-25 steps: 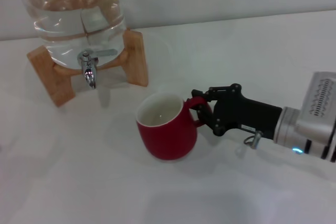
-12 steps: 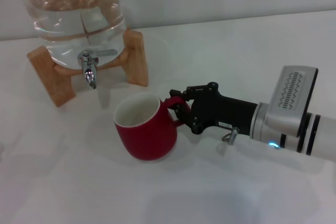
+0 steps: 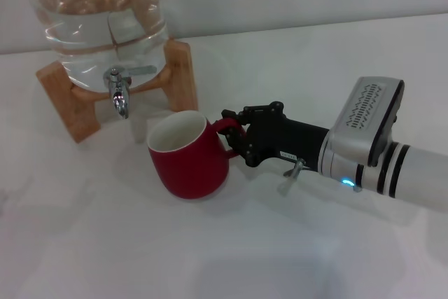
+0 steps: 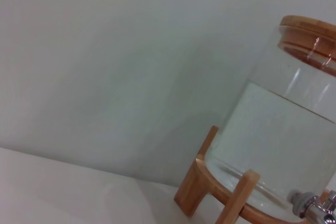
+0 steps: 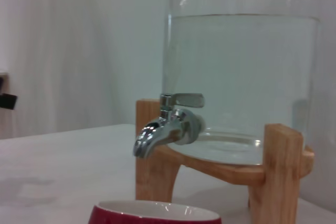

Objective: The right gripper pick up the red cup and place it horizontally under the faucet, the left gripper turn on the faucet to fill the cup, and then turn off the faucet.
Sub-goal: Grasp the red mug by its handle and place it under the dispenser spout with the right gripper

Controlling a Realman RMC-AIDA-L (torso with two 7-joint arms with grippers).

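Head view: right gripper (image 3: 234,134) holding the red cup (image 3: 185,156) beside the faucet (image 3: 117,93).
Fingers were clamped on the cup's loop handle; the cup stood upright near the table's (image 3: 231,243) middle, just in front of the wooden stand (image 3: 178,78) and slightly right of the spout, not beneath it. The clear water jar (image 3: 98,12) sat at the table's far left corner. The left gripper appeared only at the left edge of the right wrist view.

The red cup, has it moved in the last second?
Yes. The red cup, held at its handle by the right gripper, has slid left and nearer the faucet.
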